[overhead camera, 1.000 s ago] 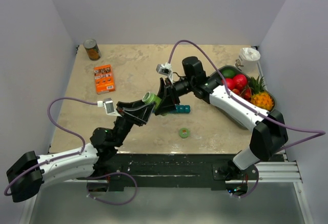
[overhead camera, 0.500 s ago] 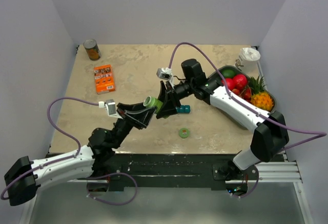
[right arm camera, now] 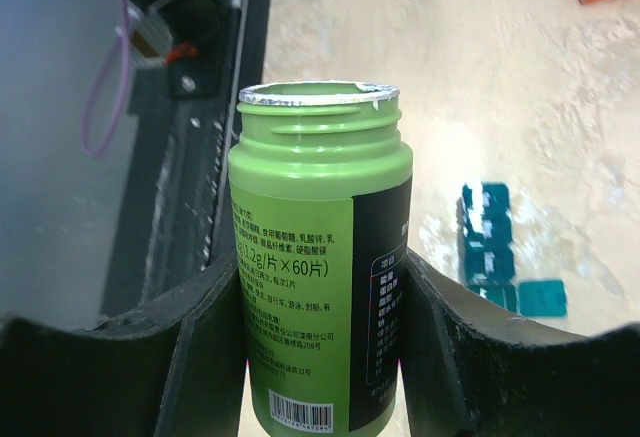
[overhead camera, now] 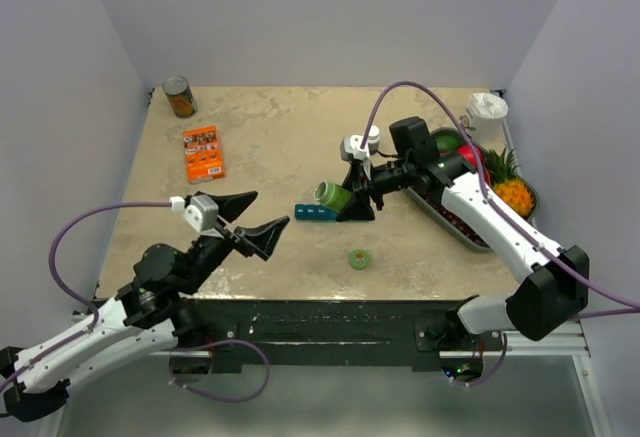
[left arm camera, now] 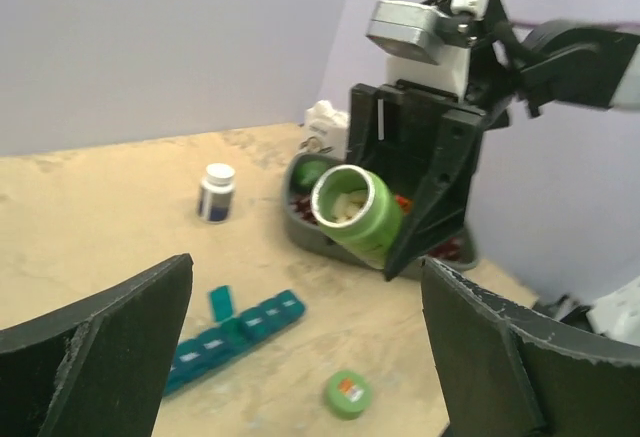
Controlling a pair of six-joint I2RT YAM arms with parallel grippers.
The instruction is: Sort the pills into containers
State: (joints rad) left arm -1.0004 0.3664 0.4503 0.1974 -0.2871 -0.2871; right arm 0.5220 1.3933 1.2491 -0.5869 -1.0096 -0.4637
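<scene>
An uncapped green pill bottle (overhead camera: 333, 195) hangs tilted above the table, and my right gripper (overhead camera: 350, 197) is shut on it. In the right wrist view the bottle (right arm camera: 320, 277) fills the gap between the fingers (right arm camera: 215, 302). Pale pills (left arm camera: 347, 203) show inside its mouth. The teal containers strip (overhead camera: 316, 214) lies on the table just left of and below the bottle, one lid flipped open (right arm camera: 541, 297). The bottle's green cap (overhead camera: 359, 258) lies nearer the front edge. My left gripper (overhead camera: 258, 219) stands wide open and holds nothing, left of the strip (left arm camera: 235, 332).
A small dark bottle with a white cap (left arm camera: 216, 192) stands behind the strip. A grey fruit tray (left arm camera: 306, 233) with a pineapple (overhead camera: 512, 195) sits at the right, a white cup (overhead camera: 487, 110) behind it. An orange box (overhead camera: 203, 152) and a tin can (overhead camera: 180, 97) sit at the back left.
My left gripper opened, let go of the green bottle and pulled back toward the near left. My right gripper carried the bottle to the right, which uncovered the teal strip.
</scene>
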